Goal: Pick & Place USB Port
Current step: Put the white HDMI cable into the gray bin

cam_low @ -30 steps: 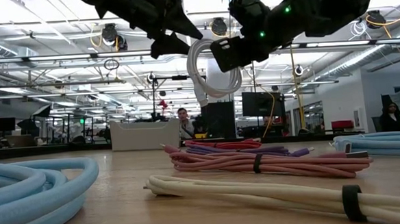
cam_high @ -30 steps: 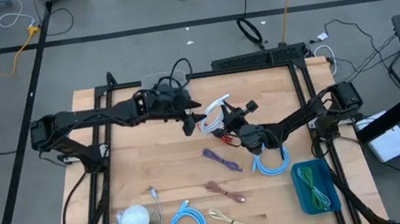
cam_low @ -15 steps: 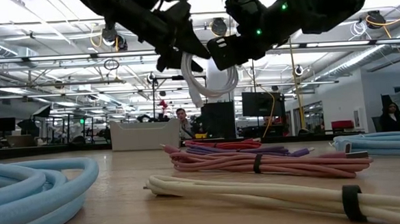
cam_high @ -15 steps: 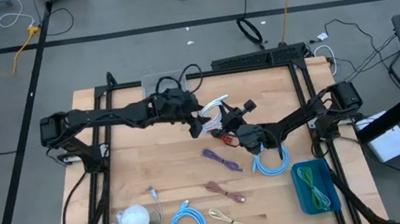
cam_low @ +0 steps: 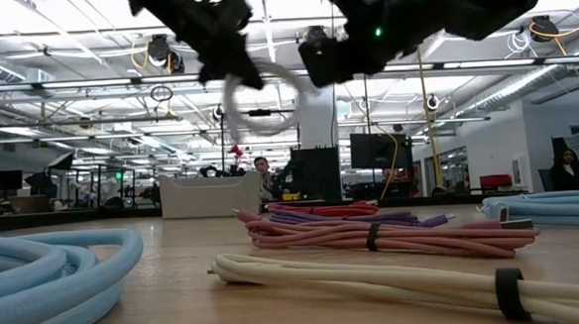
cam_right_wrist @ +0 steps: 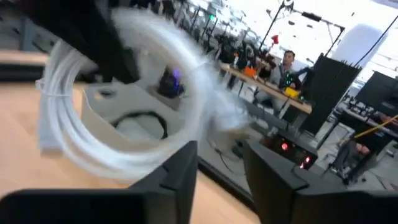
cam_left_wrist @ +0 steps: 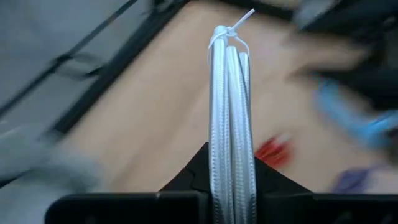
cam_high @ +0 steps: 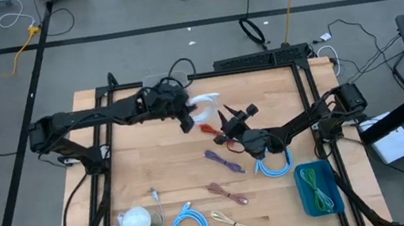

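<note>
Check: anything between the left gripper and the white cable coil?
Nothing visible. The left gripper is already shut on the white cable coil, held above the table. The right gripper is open, just beside the coil.

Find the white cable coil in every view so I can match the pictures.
High view: white coil upper centre, at the left gripper.
Low view: blurred white loop hanging top centre, above the table.
Left wrist view: coil edge-on, centre, clamped between the fingers.
Right wrist view: blurred white ring left of centre, clear of the right gripper.
Shared landmark: the left gripper holding the coil.
</note>
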